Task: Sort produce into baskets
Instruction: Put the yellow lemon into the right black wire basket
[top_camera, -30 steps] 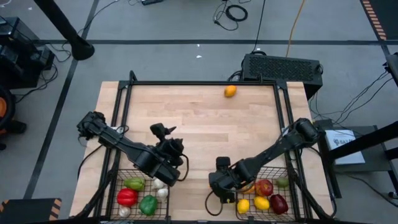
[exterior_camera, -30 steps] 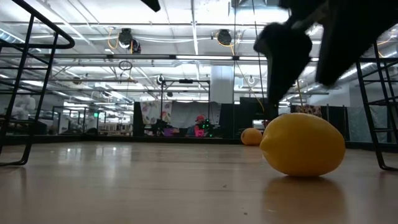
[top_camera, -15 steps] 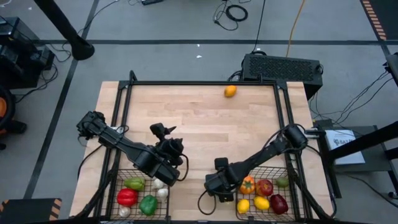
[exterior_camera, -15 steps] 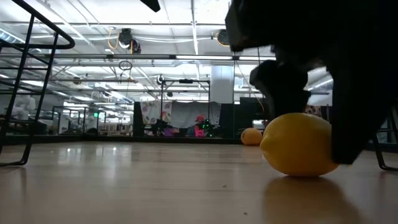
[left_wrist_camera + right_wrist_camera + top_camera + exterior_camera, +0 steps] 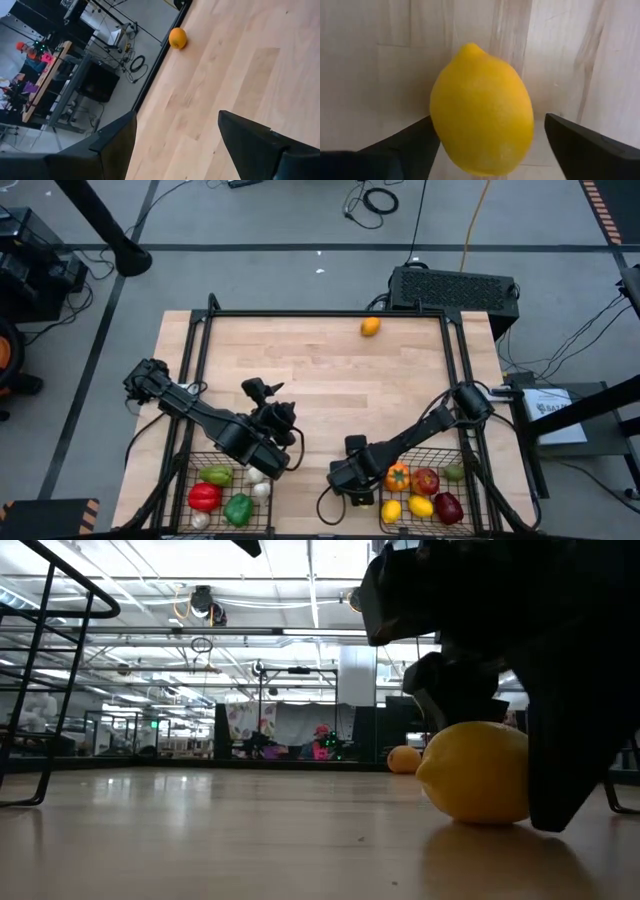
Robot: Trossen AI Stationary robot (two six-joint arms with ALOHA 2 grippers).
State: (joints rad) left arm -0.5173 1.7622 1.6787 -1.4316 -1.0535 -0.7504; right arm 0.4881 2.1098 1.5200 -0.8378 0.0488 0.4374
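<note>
Wooden table (image 5: 320,380): lemon (image 5: 481,110) between right gripper (image 5: 490,145) fingers.

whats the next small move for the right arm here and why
Probably close the right hand on the lemon. The lemon lies on the table between the two open fingers, one on each side, with a gap on one side, so nothing grips it yet. Once held, it can go to the basket with the other fruit.

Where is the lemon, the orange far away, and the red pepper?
lemon (image 5: 481,111): right wrist view, middle of its yellow skin.
orange (image 5: 370,327): high view, its centre.
red pepper (image 5: 204,496): high view, its middle, in left basket.
</note>
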